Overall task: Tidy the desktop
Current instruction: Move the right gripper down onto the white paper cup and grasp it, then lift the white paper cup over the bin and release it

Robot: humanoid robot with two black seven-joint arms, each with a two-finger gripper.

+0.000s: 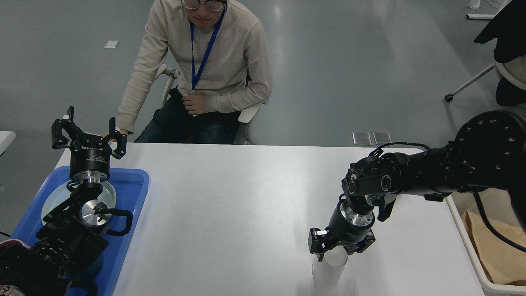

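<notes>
The white desktop (246,197) fills the middle of the head view. A translucent white plastic cup (331,273) stands near its front edge, right of centre. My right gripper (339,250) points down onto the cup's rim, its fingers closed in on the top of the cup. My left gripper (88,130) is open and empty, fingers spread and pointing away from me, about level, raised over the far end of the blue tray (133,181) at the left.
A white plate (51,203) lies in the blue tray under my left arm. A beige bin (462,230) holding brown paper (493,242) stands off the table's right edge. A person (205,61) sits at the far edge, one hand near my left gripper.
</notes>
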